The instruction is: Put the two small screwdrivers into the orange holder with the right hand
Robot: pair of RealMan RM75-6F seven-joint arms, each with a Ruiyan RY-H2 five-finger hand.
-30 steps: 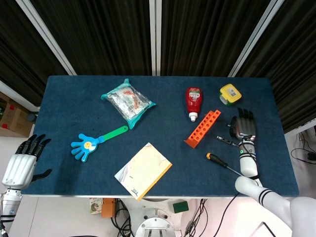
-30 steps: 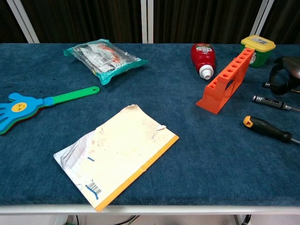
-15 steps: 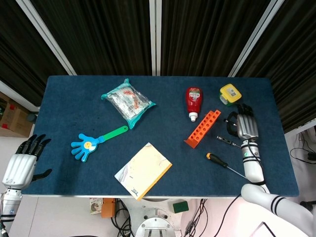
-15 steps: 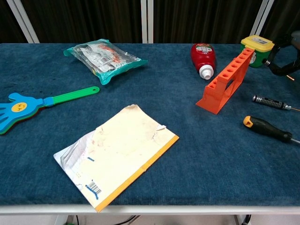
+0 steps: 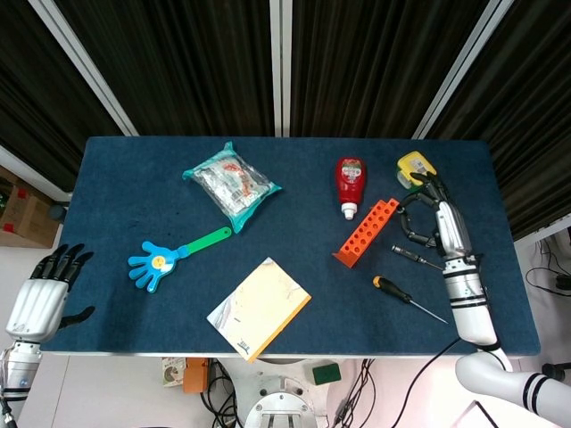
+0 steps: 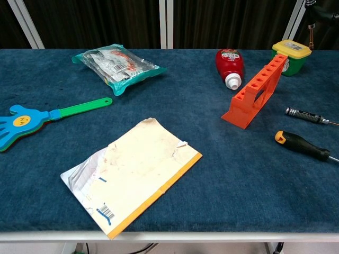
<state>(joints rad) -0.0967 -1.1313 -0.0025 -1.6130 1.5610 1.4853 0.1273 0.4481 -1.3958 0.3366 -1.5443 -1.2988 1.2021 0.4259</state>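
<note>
1. Nearest the front edge: large orange-and-black screwdriver lies flat on the surface, right of a worn envelope. Probably not one of the two small ones; untouched.
2. Just behind it: second small screwdriver, dark knurled handle, flat on the surface to the right of the orange holder, near it but not touching. Not yet picked.
3. Orange holder sits on its own, row of holes facing up. No tool in any hole that I can see, so nothing is placed yet.
4. Above and behind the holder's far end, close to the yellow tub: right hand is off the surface with its fingers curled in. Chest view shows a thin shaft hanging from it at the top right corner; I read that as the first small screwdriver pinched in the fingers, tip down. Head view doesn't resolve it.
5. Left hand is off the left edge of the surface, fingers spread, holding nothing.
6. Status: first pick looks done, zero of two inserted. Left: seat this one in a hole, then fetch and seat the second.
</note>
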